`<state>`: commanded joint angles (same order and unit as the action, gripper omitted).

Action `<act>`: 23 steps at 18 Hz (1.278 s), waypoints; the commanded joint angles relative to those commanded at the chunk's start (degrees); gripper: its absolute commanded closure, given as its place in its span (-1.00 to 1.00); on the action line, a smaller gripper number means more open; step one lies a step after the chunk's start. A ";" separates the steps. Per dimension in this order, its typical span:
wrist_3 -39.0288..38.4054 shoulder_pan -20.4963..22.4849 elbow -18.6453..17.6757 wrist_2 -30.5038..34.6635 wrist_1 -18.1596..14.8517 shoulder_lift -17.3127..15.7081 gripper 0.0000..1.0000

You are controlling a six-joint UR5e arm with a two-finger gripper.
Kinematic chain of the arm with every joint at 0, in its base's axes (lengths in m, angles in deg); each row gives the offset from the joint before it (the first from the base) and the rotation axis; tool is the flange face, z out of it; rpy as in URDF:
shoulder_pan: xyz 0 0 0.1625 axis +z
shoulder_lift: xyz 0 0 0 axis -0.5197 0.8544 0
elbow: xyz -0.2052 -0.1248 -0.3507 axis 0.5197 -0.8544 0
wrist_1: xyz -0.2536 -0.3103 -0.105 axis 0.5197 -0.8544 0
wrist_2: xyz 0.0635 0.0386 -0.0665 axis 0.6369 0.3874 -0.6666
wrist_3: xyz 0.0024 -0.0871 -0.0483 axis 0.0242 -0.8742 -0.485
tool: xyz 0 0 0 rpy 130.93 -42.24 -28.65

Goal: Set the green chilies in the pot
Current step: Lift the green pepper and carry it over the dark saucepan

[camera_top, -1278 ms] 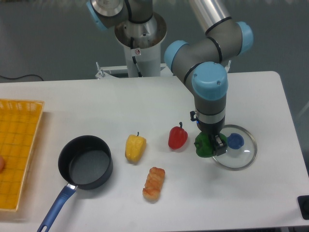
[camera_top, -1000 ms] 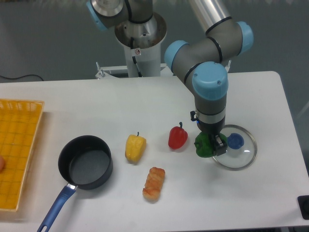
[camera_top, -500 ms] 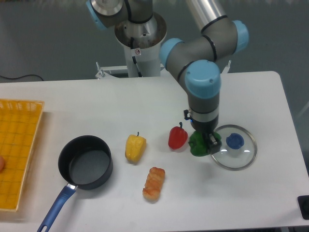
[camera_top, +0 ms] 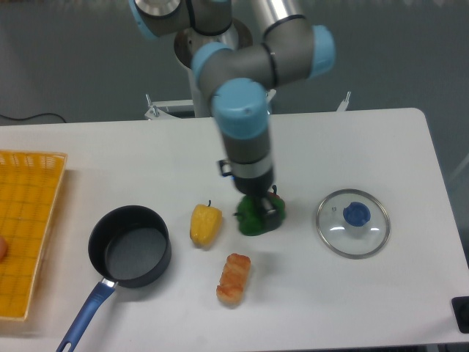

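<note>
My gripper (camera_top: 258,211) is shut on the green chilies (camera_top: 252,218), a glossy green bell-pepper toy, and carries it well above the table, right of the yellow pepper. The arm and the green toy hide most of the red pepper (camera_top: 279,204); only a sliver shows at the right. The pot (camera_top: 130,246), black with a dark grey inside and a blue handle (camera_top: 83,316), sits on the table at the left and holds nothing.
A yellow pepper (camera_top: 205,224) lies between the pot and my gripper. An orange shrimp-like toy (camera_top: 234,279) lies in front of it. A glass lid with a blue knob (camera_top: 353,223) lies at the right. A yellow basket (camera_top: 26,227) stands at the left edge.
My gripper has lifted the green toy from beside the glass lid and carried it left, over the red pepper, toward the yellow pepper.
</note>
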<state>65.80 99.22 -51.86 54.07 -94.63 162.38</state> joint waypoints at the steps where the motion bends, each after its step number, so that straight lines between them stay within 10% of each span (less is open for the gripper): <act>1: -1.58 -1.23 -0.18 0.09 -0.09 0.00 0.12; 23: -21.11 -16.62 2.28 3.77 0.53 7.47 0.17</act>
<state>44.69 82.60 -49.58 57.85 -94.10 169.85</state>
